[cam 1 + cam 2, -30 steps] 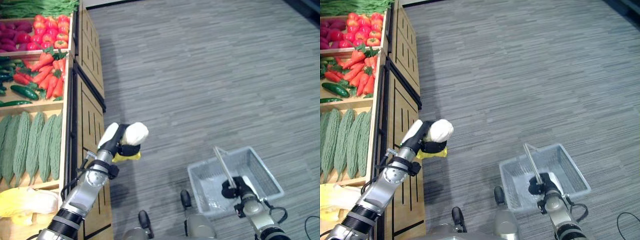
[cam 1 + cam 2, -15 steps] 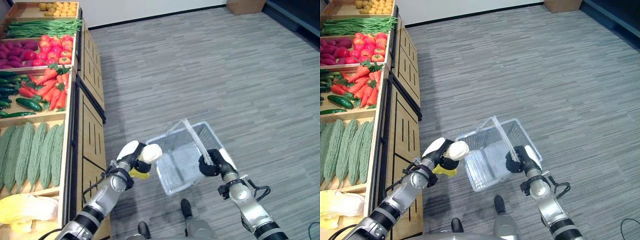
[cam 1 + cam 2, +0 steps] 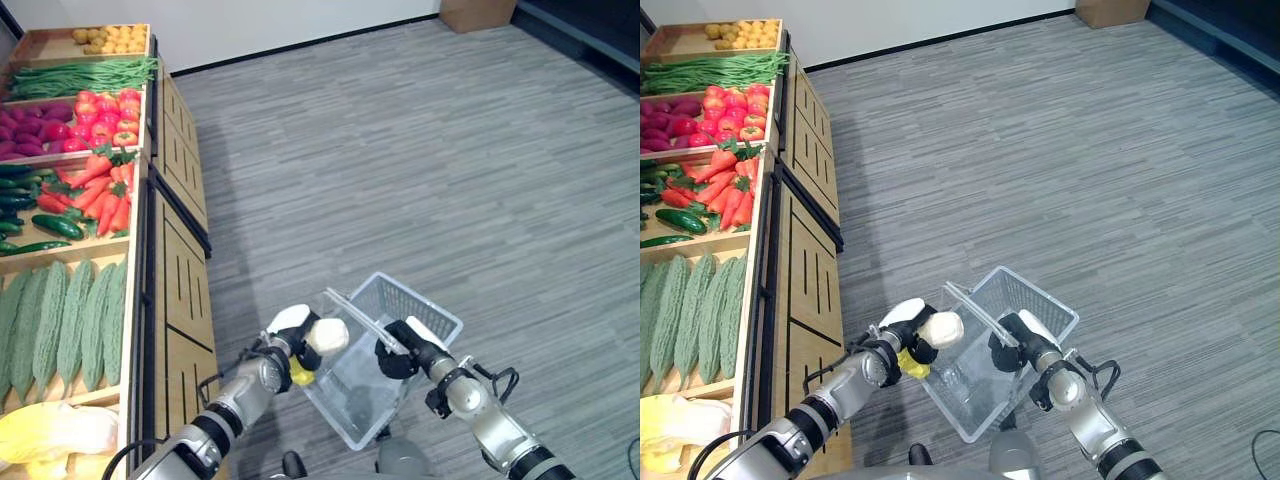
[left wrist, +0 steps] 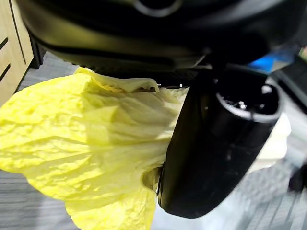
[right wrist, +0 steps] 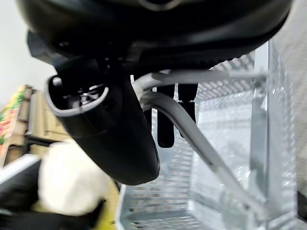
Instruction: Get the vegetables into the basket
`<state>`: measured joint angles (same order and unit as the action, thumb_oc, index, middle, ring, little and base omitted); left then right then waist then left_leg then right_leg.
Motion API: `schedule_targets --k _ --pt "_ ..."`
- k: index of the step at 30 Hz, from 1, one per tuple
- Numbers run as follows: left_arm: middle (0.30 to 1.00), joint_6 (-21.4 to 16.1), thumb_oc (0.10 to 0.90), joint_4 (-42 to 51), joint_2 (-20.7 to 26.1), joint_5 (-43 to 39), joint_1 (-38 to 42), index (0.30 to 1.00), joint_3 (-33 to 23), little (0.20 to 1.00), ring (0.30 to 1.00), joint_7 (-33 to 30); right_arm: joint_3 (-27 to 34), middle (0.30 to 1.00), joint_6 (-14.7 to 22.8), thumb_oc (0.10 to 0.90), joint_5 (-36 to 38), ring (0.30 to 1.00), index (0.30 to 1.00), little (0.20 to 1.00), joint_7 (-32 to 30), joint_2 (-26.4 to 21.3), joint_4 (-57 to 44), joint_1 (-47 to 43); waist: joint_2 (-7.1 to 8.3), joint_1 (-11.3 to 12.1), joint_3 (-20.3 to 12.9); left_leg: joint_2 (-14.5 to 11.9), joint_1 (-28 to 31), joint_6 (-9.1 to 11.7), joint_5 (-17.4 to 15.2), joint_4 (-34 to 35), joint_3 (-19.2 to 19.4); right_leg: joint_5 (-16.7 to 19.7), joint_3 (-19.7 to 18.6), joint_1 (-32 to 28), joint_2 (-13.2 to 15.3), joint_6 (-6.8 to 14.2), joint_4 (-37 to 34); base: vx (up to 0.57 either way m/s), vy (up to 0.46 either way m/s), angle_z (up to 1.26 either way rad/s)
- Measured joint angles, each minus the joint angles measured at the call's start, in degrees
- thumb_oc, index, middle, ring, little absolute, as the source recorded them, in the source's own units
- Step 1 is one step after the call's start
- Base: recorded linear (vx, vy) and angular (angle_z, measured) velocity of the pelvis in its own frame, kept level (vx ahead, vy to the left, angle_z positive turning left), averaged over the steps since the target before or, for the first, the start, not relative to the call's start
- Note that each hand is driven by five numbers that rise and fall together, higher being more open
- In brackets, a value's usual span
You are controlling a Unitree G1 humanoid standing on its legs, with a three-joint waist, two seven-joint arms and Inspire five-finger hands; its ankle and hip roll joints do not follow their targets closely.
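A grey plank floor (image 3: 420, 150) spreads across most of the scene, and along its left side stands a long wooden produce stand (image 3: 170, 240) with slatted front panels and open bins on top. Its bins, from the far end toward the near end, hold small yellow-brown potatoes (image 3: 105, 38), a layer of green beans (image 3: 80, 75), red tomatoes (image 3: 112, 108) beside dark purple produce (image 3: 25, 125), orange carrots (image 3: 100, 190) beside dark green cucumbers (image 3: 40, 222), and six pale green bitter gourds (image 3: 60, 320) lying side by side. At the stand's near corner lie yellow leafy cabbages (image 3: 50, 435); their number cannot be told.

One clear plastic basket (image 3: 405, 310) hangs tilted over the floor, just off the stand's near front edge, with one grey handle (image 3: 355, 312) raised across its mouth. The right hand (image 3: 400, 352) has its fingers curled round that handle, as the right wrist view confirms.

The left hand (image 3: 295, 335), white thumb cover (image 3: 328, 336) uppermost, is clenched on one yellow leafy cabbage (image 4: 86, 143), whose crinkled leaves bulge out beneath the palm. It holds the cabbage at the basket's left rim, between the stand's front and the basket, not yet inside. Nothing lies between the cabbage and the basket's opening.
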<state>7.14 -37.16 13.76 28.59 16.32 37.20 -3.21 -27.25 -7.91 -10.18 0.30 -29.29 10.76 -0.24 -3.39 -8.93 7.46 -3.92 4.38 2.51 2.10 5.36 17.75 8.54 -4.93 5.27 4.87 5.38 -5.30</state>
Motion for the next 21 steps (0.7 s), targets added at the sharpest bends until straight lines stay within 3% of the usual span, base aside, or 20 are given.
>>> schedule_targets --k 13,14,15,21 --pt "0.3 -0.1 0.4 -12.9 -4.7 5.3 5.8 0.3 5.0 0.3 0.3 0.3 -8.3 0.3 0.0 0.4 2.3 0.3 0.3 0.3 0.6 -1.0 -3.1 -9.4 -1.36 -0.5 0.1 0.0 -0.3 0.0 0.0 -0.3 1.2 0.0 -0.9 0.9 -0.2 0.0 0.0 -0.01 0.002 -0.03" --pt "0.616 0.0 0.625 -13.0 -5.5 5.6 6.5 0.616 5.8 0.616 0.616 0.3 -8.8 0.3 -0.1 0.4 3.9 0.3 0.3 0.3 0.5 -1.0 -3.1 -9.8 -1.58 -0.6 0.1 -0.1 -0.2 0.0 0.0 -0.3 1.5 0.2 -1.0 1.0 -0.2 0.3 0.0 -0.05 0.013 -0.17" --pt "1.0 0.1 0.9 -13.6 -5.8 6.5 7.0 1.0 6.7 1.0 1.0 0.3 -10.2 0.3 -0.1 0.4 4.4 0.3 0.3 0.3 0.5 -0.9 -3.1 -11.2 -1.74 -1.0 0.2 0.0 -0.3 0.0 0.0 -0.3 2.1 0.1 -1.5 1.6 -0.3 0.2 0.0 -0.06 0.01 -0.28" --pt "1.0 -0.4 0.9 -16.0 -7.1 8.8 8.2 1.0 8.1 1.0 1.0 -0.1 -12.2 0.3 -0.1 0.4 6.6 0.3 0.3 0.3 0.4 -0.5 -5.0 -13.9 -2.73 -1.5 0.7 -0.3 -0.6 0.0 -0.2 -0.3 4.2 0.9 -1.2 3.0 -0.4 0.4 0.0 -0.01 -0.013 -0.19"
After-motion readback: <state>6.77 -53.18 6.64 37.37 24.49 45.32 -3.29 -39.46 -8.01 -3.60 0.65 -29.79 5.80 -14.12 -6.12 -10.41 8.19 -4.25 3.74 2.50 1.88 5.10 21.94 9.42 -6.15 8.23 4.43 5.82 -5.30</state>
